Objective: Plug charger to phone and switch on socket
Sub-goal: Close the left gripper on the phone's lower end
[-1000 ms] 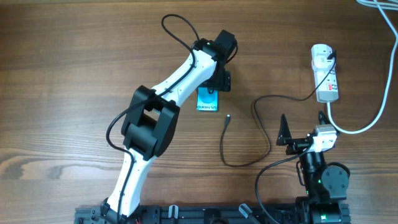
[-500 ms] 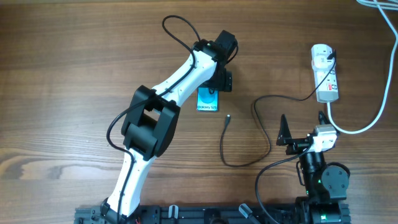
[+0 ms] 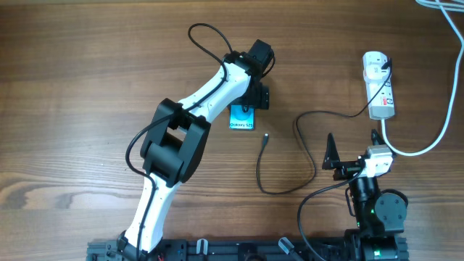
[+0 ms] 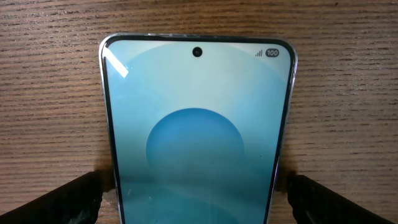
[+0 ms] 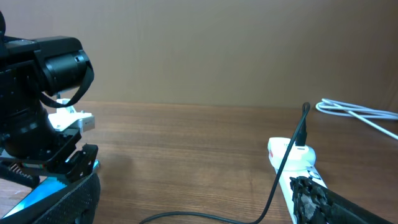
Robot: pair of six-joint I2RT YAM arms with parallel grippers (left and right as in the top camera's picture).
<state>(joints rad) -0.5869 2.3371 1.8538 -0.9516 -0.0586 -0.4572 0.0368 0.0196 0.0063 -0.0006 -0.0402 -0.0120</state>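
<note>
The phone (image 3: 242, 120) lies flat on the wooden table, cyan screen up. It fills the left wrist view (image 4: 196, 137). My left gripper (image 3: 255, 98) is low over its far end, and its open fingers (image 4: 194, 202) straddle the phone's sides with a small gap each side. The charger is a thin black cable whose plug tip (image 3: 267, 136) lies loose right of the phone. The cable loops across the table to a black plug in the socket (image 3: 380, 87), a white power strip, also in the right wrist view (image 5: 291, 155). My right gripper (image 3: 332, 156) is open and empty (image 5: 199, 211), well short of the cable loop.
A thicker white cord (image 3: 428, 148) runs from the power strip off the table's right edge and shows in the right wrist view (image 5: 360, 112). The left arm (image 3: 210, 90) stretches diagonally over the table's middle. A brown wall stands behind the table.
My left gripper has edged very slightly lower over the phone. The phone, the cable and the right arm have not moved.
</note>
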